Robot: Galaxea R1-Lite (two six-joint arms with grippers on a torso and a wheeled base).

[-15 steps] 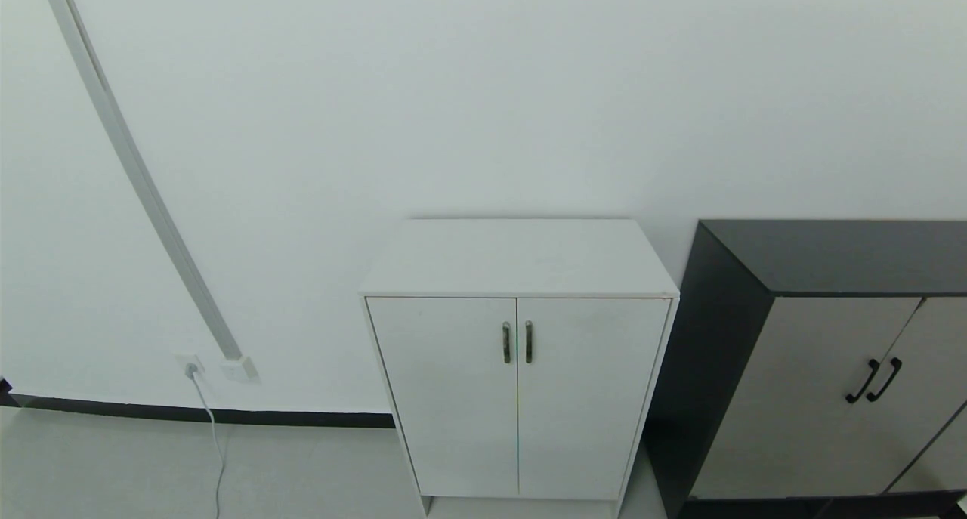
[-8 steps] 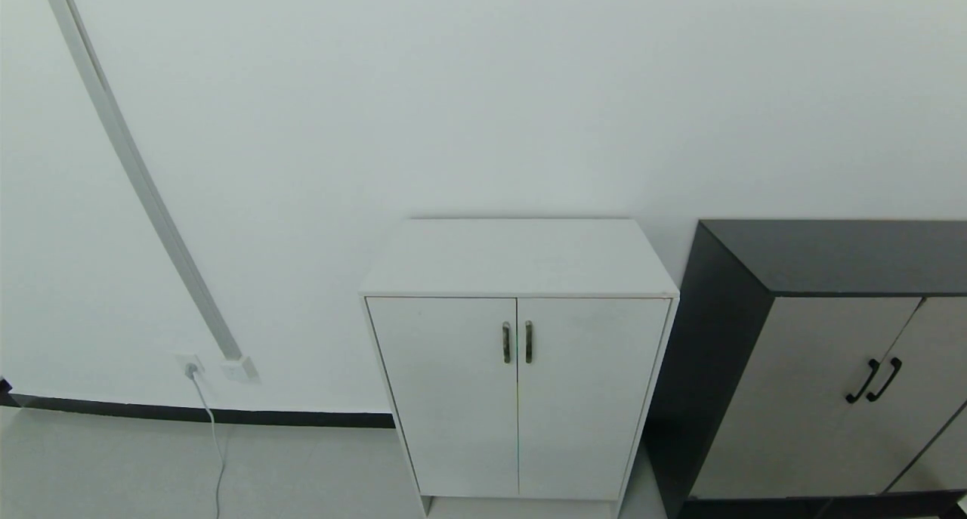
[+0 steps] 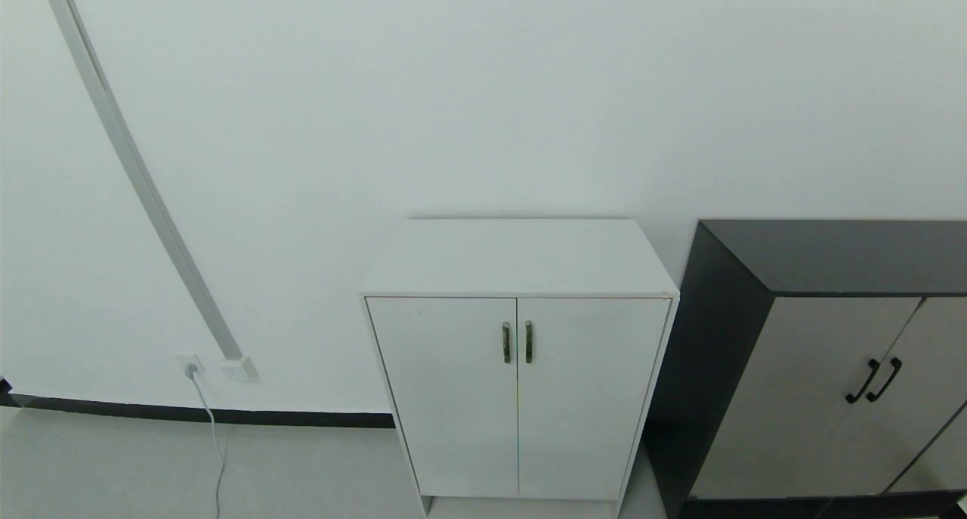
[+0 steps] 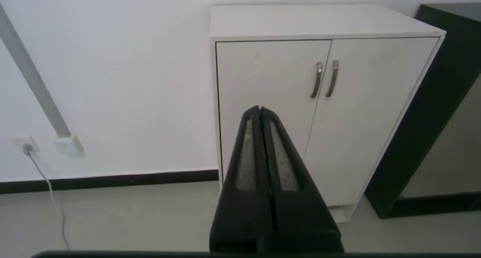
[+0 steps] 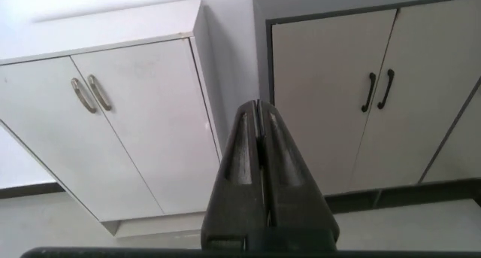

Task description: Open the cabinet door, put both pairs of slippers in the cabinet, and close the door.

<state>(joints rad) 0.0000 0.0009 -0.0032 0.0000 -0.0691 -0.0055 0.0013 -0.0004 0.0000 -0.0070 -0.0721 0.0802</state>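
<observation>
The white cabinet (image 3: 518, 258) stands on the floor (image 3: 113, 466) against the wall, at 6 o'clock in the head view. Its left door (image 3: 453, 398) and right door (image 3: 582, 398) are both closed flush, so its inside is hidden. The cabinet faces the robot, and its long axis runs upright. Two slim metal handles (image 3: 506, 342) sit just beside each other on either side of the seam between the doors, near the top, each with its long axis vertical.

At 3 o'clock from the white cabinet, just beside it, stands a dark cabinet (image 3: 801, 398) with grey doors, also closed.

At 9 o'clock from the white cabinet, low on the wall, is a socket (image 3: 190, 366) with a pale cable (image 3: 215, 443) hanging to the floor.

The left gripper (image 4: 259, 109) has its fingers pressed together on nothing, well apart from the left door. The right gripper (image 5: 258, 104) is likewise pinched tight and empty, well apart from both cabinets.
</observation>
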